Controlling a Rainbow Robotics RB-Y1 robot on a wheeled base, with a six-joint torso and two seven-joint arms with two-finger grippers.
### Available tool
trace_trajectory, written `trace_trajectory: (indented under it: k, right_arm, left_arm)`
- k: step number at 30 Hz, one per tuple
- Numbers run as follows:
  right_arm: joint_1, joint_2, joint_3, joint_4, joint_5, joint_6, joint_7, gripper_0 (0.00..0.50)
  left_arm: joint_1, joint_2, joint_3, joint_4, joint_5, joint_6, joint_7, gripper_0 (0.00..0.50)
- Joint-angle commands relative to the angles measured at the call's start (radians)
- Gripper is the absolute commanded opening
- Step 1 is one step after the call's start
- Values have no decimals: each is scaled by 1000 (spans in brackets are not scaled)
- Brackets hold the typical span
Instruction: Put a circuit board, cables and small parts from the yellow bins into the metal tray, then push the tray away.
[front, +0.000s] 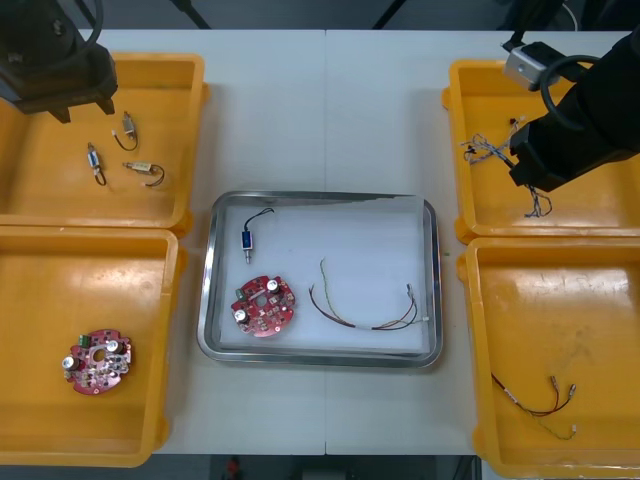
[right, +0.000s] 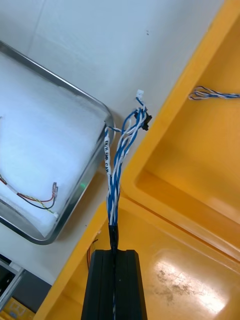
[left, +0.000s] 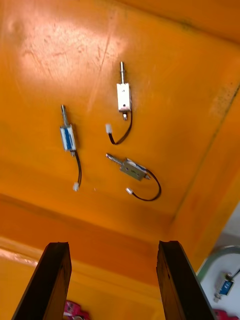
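My right gripper (right: 114, 255) is shut on a twisted blue and white cable (right: 120, 160), which stretches out from between its fingers above the bin rim beside the metal tray (right: 95, 165). From the front, this gripper (front: 530, 178) hovers over the far right yellow bin (front: 455, 100) with the cable (front: 537, 205) dangling. The tray (front: 432, 260) holds a round red circuit board (front: 263, 305), a small metal part (front: 247, 240) and a red and yellow cable (front: 365, 308). My left gripper (left: 114, 245) stands open above three small metal parts (left: 123, 95) in the far left bin (front: 190, 90).
A second blue and white cable (front: 485, 150) lies in the far right bin. The near right bin (front: 470, 330) holds a red and yellow cable (front: 540, 400). Another circuit board (front: 97, 362) lies in the near left bin (front: 170, 330).
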Motion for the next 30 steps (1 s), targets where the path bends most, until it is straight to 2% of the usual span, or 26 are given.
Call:
trace_trajectory:
  k: [1,7,14,24,26,30]
  right_arm:
    - [7,14,70,-89,36,4,-120,0]
    - [8,26,216,-123,85,-100,-240,0]
    - [8,49,349,-123,163,-212,-320,0]
    - [8,60,518,-101,284,-332,-298,0]
    - [7,60,536,-98,305,-346,-261,0]
    - [7,65,542,-66,304,-367,-125,0]
  left_arm:
    - [-55,37,27,65,-38,-56,27,500]
    - [-55,37,27,211,-63,-171,-70,500]
    - [-55,37,14,307,-69,-268,-102,500]
    - [-55,25,-84,410,-68,-411,-111,500]
    - [-53,16,-87,430,-66,-425,-116,500]
    - [-42,6,-119,448,-63,-466,-122,500]
